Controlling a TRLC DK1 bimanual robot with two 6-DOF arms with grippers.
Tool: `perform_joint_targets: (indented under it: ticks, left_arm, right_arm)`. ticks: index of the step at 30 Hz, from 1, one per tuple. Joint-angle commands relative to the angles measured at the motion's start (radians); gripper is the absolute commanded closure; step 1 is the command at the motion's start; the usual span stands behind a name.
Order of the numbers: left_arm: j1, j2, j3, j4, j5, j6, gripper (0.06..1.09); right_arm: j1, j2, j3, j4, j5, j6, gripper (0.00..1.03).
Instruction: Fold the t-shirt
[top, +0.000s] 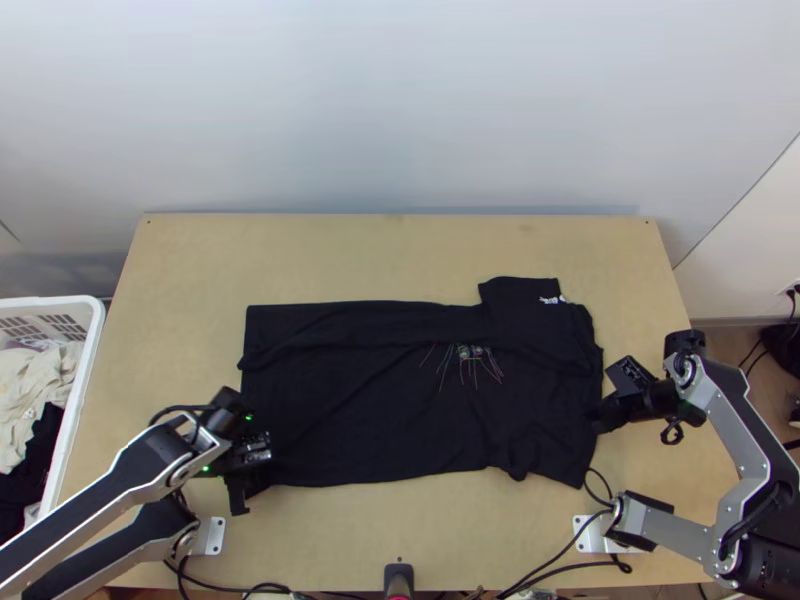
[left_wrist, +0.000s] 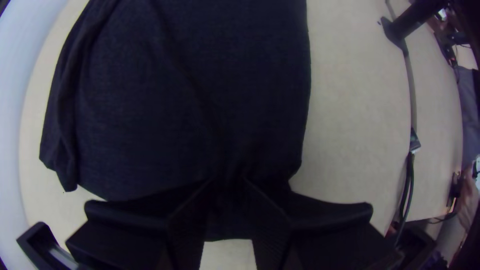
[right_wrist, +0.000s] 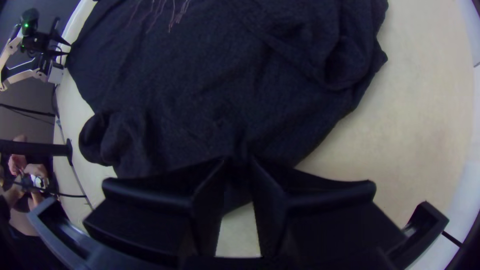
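One high camera and two close ones share the black t-shirt (top: 350, 420).
From over the near edge of the wooden table (top: 400, 250), the top view looks steeply down. The left wrist view sits close over the shirt's bottom end (left_wrist: 200, 145), facing the neck end (top: 585, 345). The right wrist view, close over the neck end, faces the left arm (top: 150, 460) and shares part of the chest print (top: 470, 353) with the top view.

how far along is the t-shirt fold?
Early, I'd say. Done: black t-shirt laid out, print up; far side may be folded over. In hand: left pincer at hem, right pincer at shoulder edge; grips unclear. Remaining: near side, length.
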Motion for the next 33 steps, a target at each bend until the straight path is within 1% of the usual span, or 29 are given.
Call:
perform_joint_targets:
  ticks: [1,3,8,11,13,15,20,21,22,23,24,25,27,28,31,33]
  left_arm:
    - [0.058,-0.065,0.062,-0.061,0.093,0.001,0.73]
    - [0.064,-0.063,0.072,-0.069,0.114,-0.005,0.73]
    - [0.071,-0.068,0.092,-0.100,0.127,-0.013,0.73]
    - [0.115,-0.073,0.118,-0.135,0.174,-0.005,0.73]
    - [0.149,-0.073,0.134,-0.159,0.202,0.011,0.73]
    - [0.173,-0.076,0.138,-0.167,0.225,0.016,0.74]
    - [0.175,-0.073,0.135,-0.167,0.231,0.038,0.74]
    - [0.170,-0.073,0.131,-0.169,0.230,0.044,0.72]
    - [0.167,-0.070,0.121,-0.169,0.223,0.045,0.57]
    - [0.153,-0.065,0.109,-0.172,0.216,0.045,0.31]
    - [0.130,-0.051,0.095,-0.175,0.205,0.045,0.15]
    - [0.120,-0.042,0.094,-0.173,0.190,0.047,0.12]
    - [0.075,-0.016,0.091,-0.175,0.173,0.047,0.10]
    - [0.052,0.004,0.083,-0.175,0.148,0.047,0.10]
    - [0.023,0.082,0.074,-0.176,0.131,0.058,0.10]
    - [0.011,0.115,0.065,-0.150,0.110,0.059,0.11]
  right_arm:
    - [0.015,-0.003,0.003,0.011,-0.015,0.002,1.00]
    - [0.015,-0.003,0.008,0.013,-0.015,0.002,1.00]
    - [0.009,-0.012,0.016,0.004,-0.015,0.005,1.00]
    - [-0.021,-0.025,0.026,-0.013,-0.015,0.004,1.00]
    - [-0.035,-0.032,0.053,-0.059,-0.017,-0.001,1.00]
    - [-0.054,-0.032,0.085,-0.102,-0.036,-0.009,1.00]
    - [-0.044,-0.023,0.097,-0.110,-0.046,-0.009,1.00]
    - [-0.034,-0.020,0.092,-0.108,-0.046,-0.007,1.00]
    - [-0.026,-0.019,0.089,-0.108,-0.046,-0.007,1.00]
    - [-0.021,-0.017,0.086,-0.108,-0.047,-0.007,1.00]
    - [-0.017,-0.014,0.085,-0.108,-0.047,-0.007,1.00]
    - [-0.012,-0.014,0.083,-0.108,-0.052,-0.004,1.00]
    - [-0.008,-0.014,0.082,-0.108,-0.055,-0.001,1.00]
    - [-0.006,-0.014,0.082,-0.108,-0.056,0.001,1.00]
    - [-0.004,-0.014,0.086,-0.104,-0.061,0.001,1.00]
    - [-0.004,-0.014,0.092,-0.104,-0.061,0.001,1.00]
